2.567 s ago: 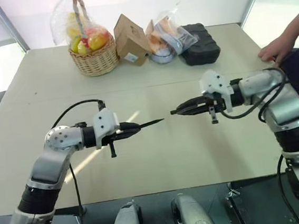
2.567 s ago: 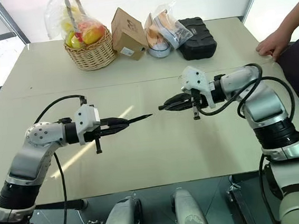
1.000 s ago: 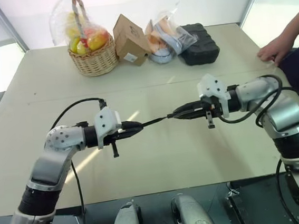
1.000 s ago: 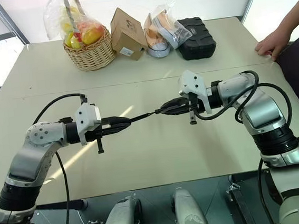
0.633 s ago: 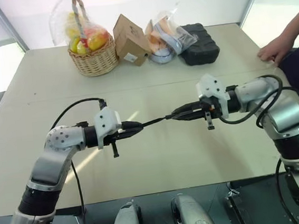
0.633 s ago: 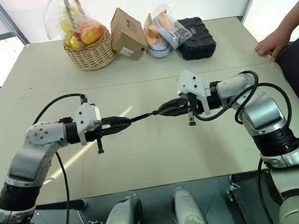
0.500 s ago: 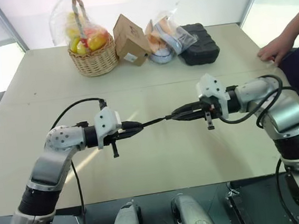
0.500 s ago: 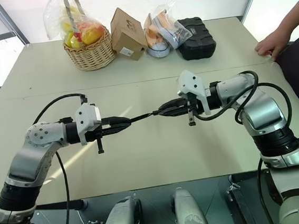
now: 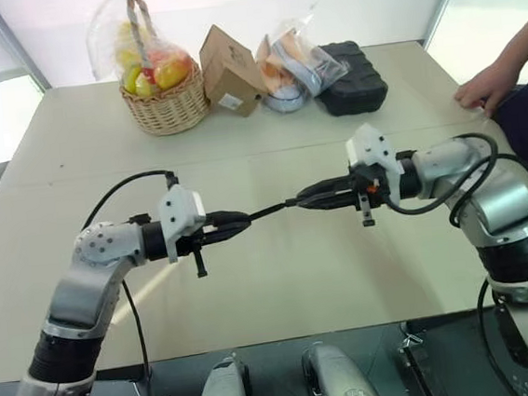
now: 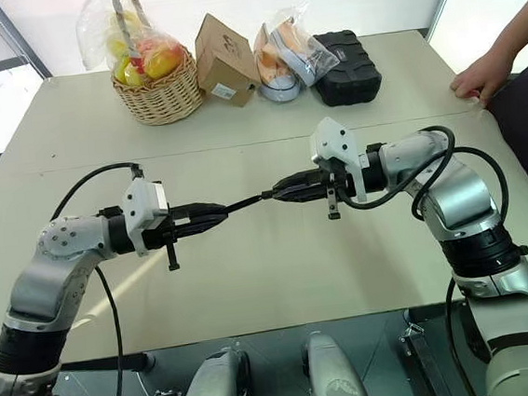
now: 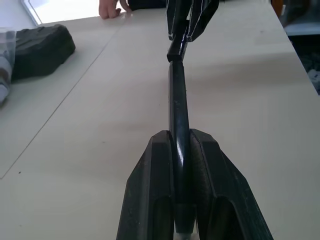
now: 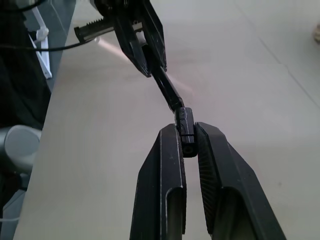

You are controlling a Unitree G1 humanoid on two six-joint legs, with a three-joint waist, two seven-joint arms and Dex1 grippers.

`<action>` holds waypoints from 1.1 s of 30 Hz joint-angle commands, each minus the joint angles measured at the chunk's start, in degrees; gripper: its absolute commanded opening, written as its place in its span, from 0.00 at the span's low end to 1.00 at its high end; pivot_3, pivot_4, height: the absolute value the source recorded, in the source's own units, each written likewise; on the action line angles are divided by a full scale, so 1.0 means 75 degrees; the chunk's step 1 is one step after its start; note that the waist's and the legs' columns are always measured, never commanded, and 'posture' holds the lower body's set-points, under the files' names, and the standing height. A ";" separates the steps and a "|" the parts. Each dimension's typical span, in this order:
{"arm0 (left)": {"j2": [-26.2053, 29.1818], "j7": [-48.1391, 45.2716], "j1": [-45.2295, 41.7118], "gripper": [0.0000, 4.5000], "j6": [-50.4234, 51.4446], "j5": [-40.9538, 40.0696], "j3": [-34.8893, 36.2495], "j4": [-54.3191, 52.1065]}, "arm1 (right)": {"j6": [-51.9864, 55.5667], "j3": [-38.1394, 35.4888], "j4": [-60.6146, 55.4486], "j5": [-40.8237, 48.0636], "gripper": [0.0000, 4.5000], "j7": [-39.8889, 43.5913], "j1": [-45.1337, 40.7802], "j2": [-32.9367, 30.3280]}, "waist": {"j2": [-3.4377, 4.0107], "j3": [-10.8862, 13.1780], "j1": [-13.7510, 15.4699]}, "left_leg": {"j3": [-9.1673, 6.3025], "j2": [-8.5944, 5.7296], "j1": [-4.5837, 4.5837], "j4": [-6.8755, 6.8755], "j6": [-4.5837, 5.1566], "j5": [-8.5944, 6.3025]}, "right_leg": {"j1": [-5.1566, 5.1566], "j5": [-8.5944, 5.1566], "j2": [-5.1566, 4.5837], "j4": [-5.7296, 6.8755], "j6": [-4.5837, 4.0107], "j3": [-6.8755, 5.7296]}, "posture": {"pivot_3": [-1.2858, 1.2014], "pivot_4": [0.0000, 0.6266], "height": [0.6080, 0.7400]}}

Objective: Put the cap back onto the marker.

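Both arms are built of silver-grey metal segments with black bands at the joints — the left arm [image 9: 94, 280] in the lower left of the head views, the right arm [image 9: 504, 212] at the lower right. A white angular camera housing sits on each wrist. Thin black cables loop from forearm to wrist on both sides. The left gripper [image 11: 181, 165] and right gripper [image 12: 187, 145] each have two long, tapered black fingers — ribbed on their inner faces.
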 commanded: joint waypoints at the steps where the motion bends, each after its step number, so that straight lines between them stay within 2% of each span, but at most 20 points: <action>1: 0.0020 -0.0034 -0.0111 0.00 0.0274 -0.0554 0.0275 -0.0419 | 0.0231 -0.0184 -0.0580 0.0888 0.01 0.0337 -0.0350 0.0218 | -0.0001 0.0001 0.0000 | 0.0000 0.0000 -0.0001 0.0000 0.0000 0.0000 | 0.0000 0.0000 0.0000 0.0000 0.0000 0.0000 | 0.52 0.24 1.00; 6: 0.0233 -0.0206 -0.0188 0.00 0.0684 -0.1027 0.0447 -0.0657 | 0.0381 -0.0380 -0.0644 0.1379 0.01 0.0605 -0.0668 0.0314 | -0.0003 0.0002 -0.0012 | -0.0003 0.0001 0.0000 -0.0002 0.0000 0.0000 | 0.0000 0.0000 -0.0001 0.0000 -0.0001 0.0000 | 0.52 0.24 1.00; 16: 0.0677 -0.0628 -0.0388 0.00 0.0767 -0.1341 0.0468 -0.0974 | -0.0552 0.0178 -0.0708 0.0872 0.01 0.1580 -0.0791 0.0186 | -0.0005 0.0004 -0.0014 | 0.0001 0.0000 0.0000 -0.0004 0.0000 0.0000 | 0.0000 -0.0002 0.0002 -0.0005 0.0000 -0.0001 | 0.52 0.24 1.00; 21: 0.0629 -0.0479 -0.0421 0.00 0.0738 -0.1237 0.0437 -0.1018 | -0.1341 0.0504 -0.0425 0.0265 0.01 0.1806 -0.0689 0.0185 | -0.0005 0.0004 -0.0014 | 0.0002 0.0000 0.0000 -0.0003 0.0000 0.0000 | 0.0000 -0.0003 0.0004 -0.0005 -0.0002 -0.0001 | 0.52 0.24 1.00; 33: 0.0283 -0.0218 -0.0489 0.00 0.0691 -0.0986 0.0260 -0.1206 | -0.1816 0.0780 -0.0568 -0.0170 0.01 0.1653 -0.0503 0.0521 | -0.0006 0.0005 -0.0012 | 0.0001 0.0001 0.0000 -0.0004 0.0000 0.0000 | -0.0001 -0.0004 0.0003 -0.0005 -0.0004 0.0000 | 0.52 0.24 1.00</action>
